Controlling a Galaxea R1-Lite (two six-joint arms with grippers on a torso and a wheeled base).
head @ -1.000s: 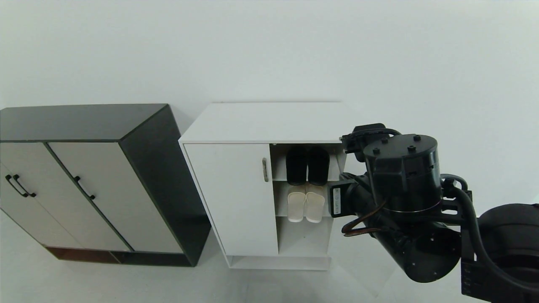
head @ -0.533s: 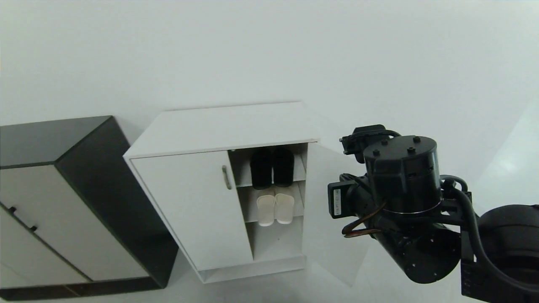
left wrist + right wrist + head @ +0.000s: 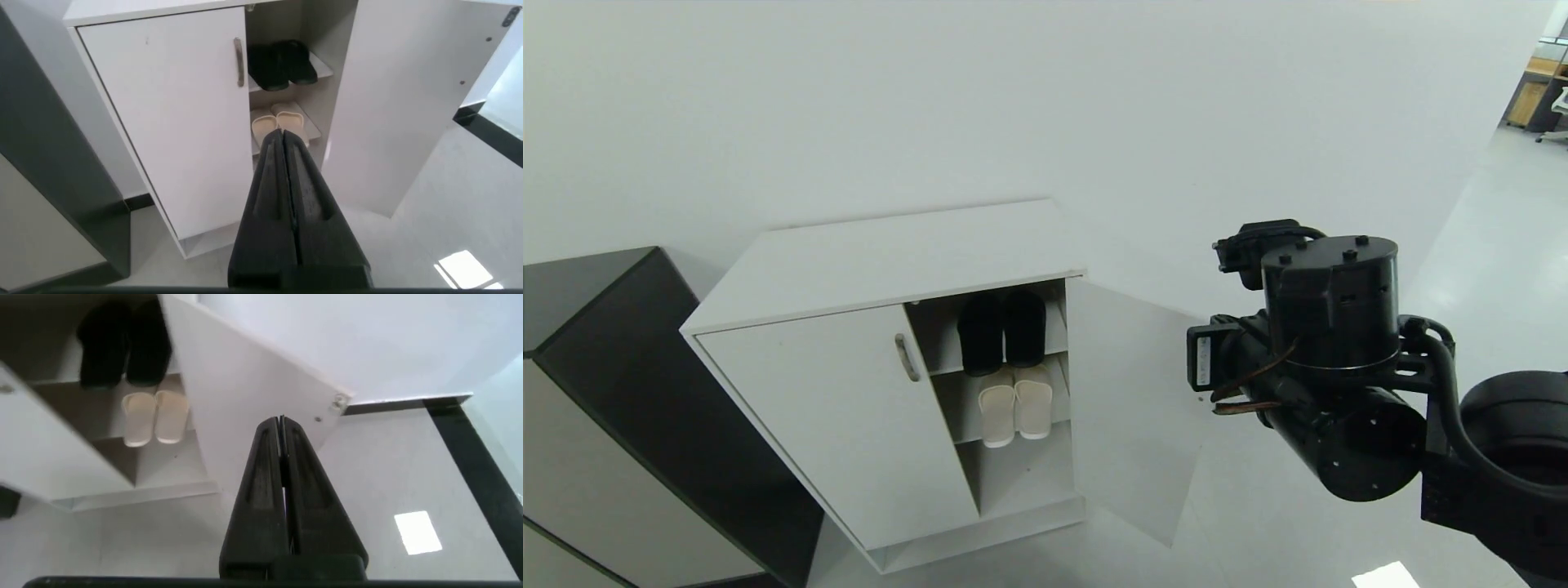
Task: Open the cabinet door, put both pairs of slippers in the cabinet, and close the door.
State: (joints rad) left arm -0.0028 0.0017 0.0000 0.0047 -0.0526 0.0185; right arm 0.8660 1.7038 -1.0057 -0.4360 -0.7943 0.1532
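Observation:
The white cabinet (image 3: 882, 261) stands against the wall with its right door (image 3: 1131, 400) swung open and its left door (image 3: 841, 416) closed. A black pair of slippers (image 3: 1003, 331) lies on the upper shelf, and a white pair (image 3: 1015, 404) on the shelf below. My right arm (image 3: 1327, 359) hangs to the right of the open door. In the right wrist view my right gripper (image 3: 282, 422) is shut and empty, over the open door (image 3: 245, 384). My left gripper (image 3: 283, 135) is shut and empty in front of the white slippers (image 3: 263, 124), with the black slippers (image 3: 282, 64) beyond.
A black cabinet (image 3: 596, 367) with light doors stands directly left of the white one. The bottom compartment (image 3: 1021, 474) holds nothing. Open grey floor (image 3: 1486, 269) stretches to the right, and a dark strip (image 3: 458, 441) runs along the foot of the wall.
The whole head picture has shifted, so the camera has moved: the cabinet now sits further left and more angled. My right arm is slightly higher in the picture. Door and slippers are unchanged.

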